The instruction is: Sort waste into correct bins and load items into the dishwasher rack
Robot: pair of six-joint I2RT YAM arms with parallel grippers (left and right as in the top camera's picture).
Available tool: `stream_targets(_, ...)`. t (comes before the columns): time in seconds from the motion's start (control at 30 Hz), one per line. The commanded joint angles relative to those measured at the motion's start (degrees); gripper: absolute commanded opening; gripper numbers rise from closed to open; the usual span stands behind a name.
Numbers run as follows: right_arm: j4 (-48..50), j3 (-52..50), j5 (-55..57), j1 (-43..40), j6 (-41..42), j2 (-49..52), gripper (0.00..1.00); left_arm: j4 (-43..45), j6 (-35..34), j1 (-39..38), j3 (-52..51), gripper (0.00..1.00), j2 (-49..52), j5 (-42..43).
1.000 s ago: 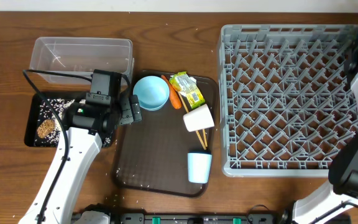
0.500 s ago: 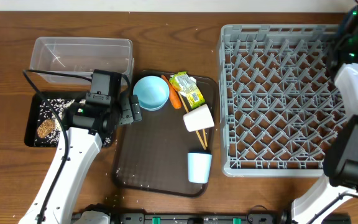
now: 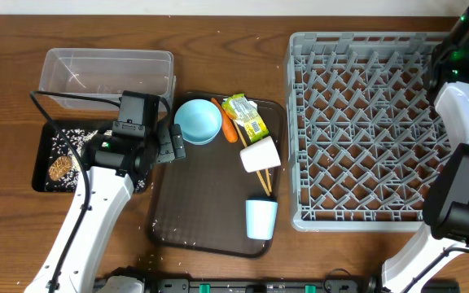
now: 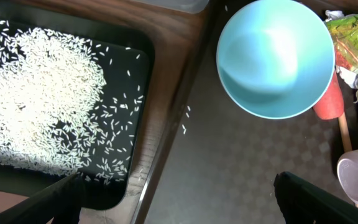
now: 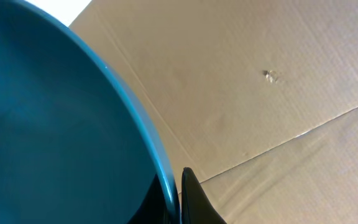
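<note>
**Plate-bowl gripped by its rim at the far right corner, rack empty**

The right fingers (image 5: 191, 200) are pinched narrow on the rim of the big blue plate-bowl (image 5: 55, 124), which fills the right wrist view against plain cardboard. The overhead view shows only a sliver of the dish at the right edge. It shows the right arm (image 3: 460, 98) over the far right corner of the dishwasher rack (image 3: 365, 130), which holds nothing. The left fingers (image 4: 58, 198) stand wide and empty above the seam between the black tray (image 4: 17, 177), strewn with rice (image 4: 36, 106), and the brown serving tray (image 4: 229, 162). The small light-blue bowl (image 4: 275, 59) lies just ahead of them.

The hold is on a thin edge of a broad dish, so the plate-bowl may swing or slip once the wrist tilts. Its free rim could also strike the rack's lattice wall or settle flat across the pegs rather than between rows. With the dish mostly outside the overhead view, its clearance over the rack cannot be judged.

Compared with a second ago, the right arm has come in from the right edge of the bench towards the rack's far corner. In the last half second it has barely shifted. The left arm, the carrot (image 3: 229, 129), the wrapper (image 3: 246, 116), the pink cup (image 3: 260, 153), the light-blue cup (image 3: 260, 217) and the chopsticks (image 3: 263, 183) lie unchanged.
</note>
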Motion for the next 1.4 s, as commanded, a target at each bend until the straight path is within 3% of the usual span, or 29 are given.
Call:
stream_targets(0.0, -0.3, 0.6, 1.1, 0.1, -2.2, 0.4, 0.01, 0.0, 0.9, 0.0, -0.1, 0.98, -0.1, -0.7)
stream_targets(0.23, -9.0, 0.6, -1.0, 0.5, 4.2, 0.4, 0.01, 0.0, 0.9, 0.0, -0.1, 0.98, -0.1, -0.7)
stream_targets(0.5, -11.3, 0.6, -1.2, 2.2, 7.3, 0.4, 0.01, 0.0, 0.9, 0.0, -0.1, 0.98, -0.1, -0.7)
stream_targets(0.73, -12.8, 0.6, -1.2, 7.3, 7.5, 0.4, 0.01, 0.0, 0.9, 0.0, -0.1, 0.98, -0.1, -0.7)
stream_targets(0.93, -20.9, 0.6, -2.6, 12.6, 9.6, 0.4, 0.01, 0.0, 0.9, 0.0, -0.1, 0.98, -0.1, -0.7)
stream_targets(1.0, -23.2, 0.6, -3.3, 14.3, 11.2, 0.4, 0.2, 0.0, 0.9, 0.0, -0.1, 0.98, -0.1, -0.7)
stream_targets(1.07, -24.3, 0.6, -3.3, 15.8, 12.6, 0.4, 0.54, 0.0, 0.9, 0.0, -0.1, 0.98, -0.1, -0.7)
stream_targets(1.1, -24.5, 0.6, -3.3, 16.5, 13.2, 0.4, 0.64, 0.0, 0.9, 0.0, -0.1, 0.98, -0.1, -0.7)
stream_targets(1.2, -24.3, 0.6, -3.3, 17.6, 14.2, 0.4, 0.82, 0.0, 0.9, 0.0, -0.1, 0.98, -0.1, -0.7)
stream_targets(1.37, -24.1, 0.6, -3.3, 18.1, 14.8, 0.0, 0.95, 0.0, 1.0, 0.0, -0.1, 0.98, -0.1, -0.7)
